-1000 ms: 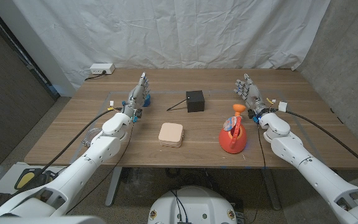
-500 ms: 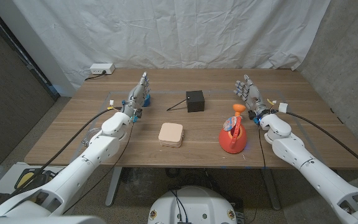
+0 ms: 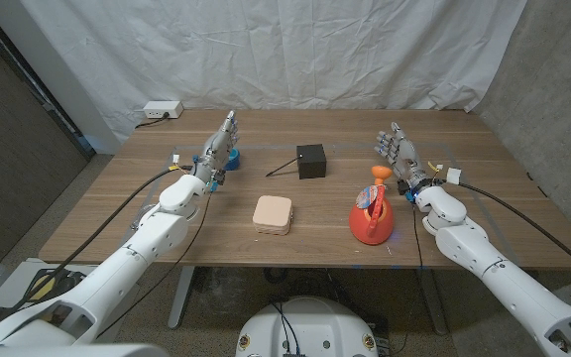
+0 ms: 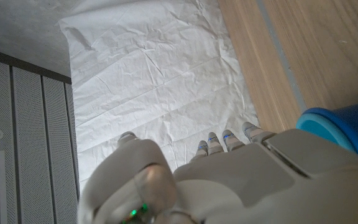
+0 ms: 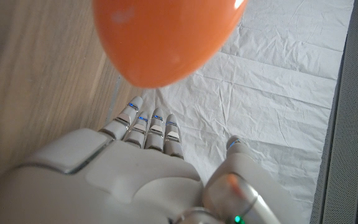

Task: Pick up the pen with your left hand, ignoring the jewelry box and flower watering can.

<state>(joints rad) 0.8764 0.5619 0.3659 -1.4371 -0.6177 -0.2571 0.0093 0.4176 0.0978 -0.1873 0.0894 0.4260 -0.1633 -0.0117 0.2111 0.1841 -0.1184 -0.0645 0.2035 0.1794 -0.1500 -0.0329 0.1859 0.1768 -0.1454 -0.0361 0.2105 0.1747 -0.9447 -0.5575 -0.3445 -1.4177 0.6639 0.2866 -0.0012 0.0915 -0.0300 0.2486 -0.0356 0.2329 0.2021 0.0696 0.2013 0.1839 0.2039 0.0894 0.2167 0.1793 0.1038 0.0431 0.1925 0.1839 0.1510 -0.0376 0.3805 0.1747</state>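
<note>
Left of the pen [image 3: 282, 166], the left hand [image 3: 220, 148] stands empty, fingers extended.

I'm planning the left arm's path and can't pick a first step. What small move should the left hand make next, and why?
Probably swing the left hand toward the robot's right, to the pen. The hand is open, holds nothing, and stands beside a blue object, apart from the pen, which lies against the black box.
</note>
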